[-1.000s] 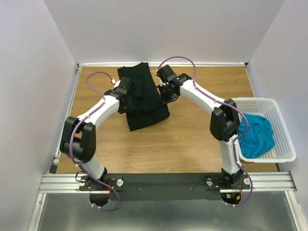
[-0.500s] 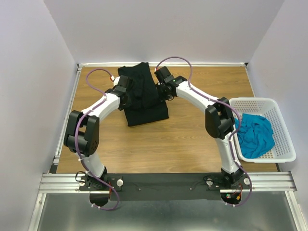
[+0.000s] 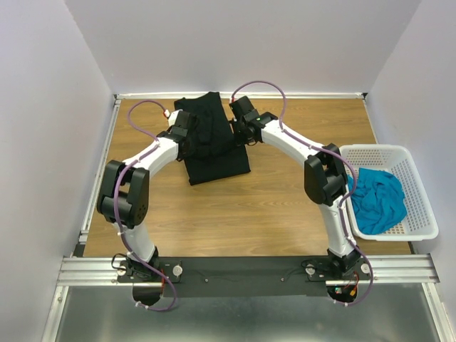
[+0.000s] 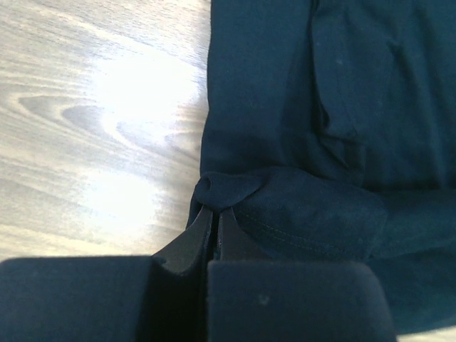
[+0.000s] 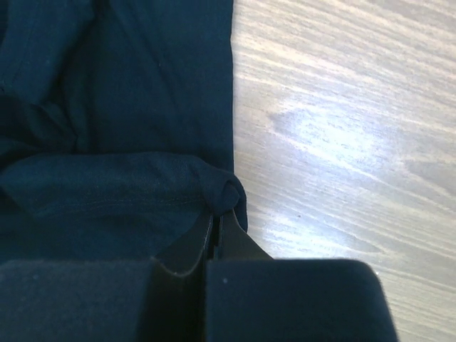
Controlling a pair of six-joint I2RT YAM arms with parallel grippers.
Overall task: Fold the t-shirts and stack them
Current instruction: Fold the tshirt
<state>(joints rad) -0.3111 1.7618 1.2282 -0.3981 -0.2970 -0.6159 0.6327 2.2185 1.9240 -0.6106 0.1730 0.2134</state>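
- As I look out from the near edge of the worktop (image 3: 256, 214), the teal-blue t-shirt (image 3: 377, 199) lies crumpled in the white basket (image 3: 426, 214) at the right edge, right beside my right arm's elbow.
- Beyond the middle, toward the far edge, the black t-shirt (image 3: 217, 157) lies partly folded as a long dark panel.
- My left pincer (image 4: 216, 214) is clamped on a rolled lip of cloth at its left side. My right pincer (image 5: 216, 222) is clamped on the matching lip at its right side.
- Each bite takes only a thin roll, so I judge a hard tug could pull the cloth free.
- If one arm leads the other, the fold will likely land skewed.
- If I have caught the layers beneath too, they could drag along and undo the panel.
- Farthest out, the cloth looks bunched near the far edge, and that lump could keep the fold from lying flat.
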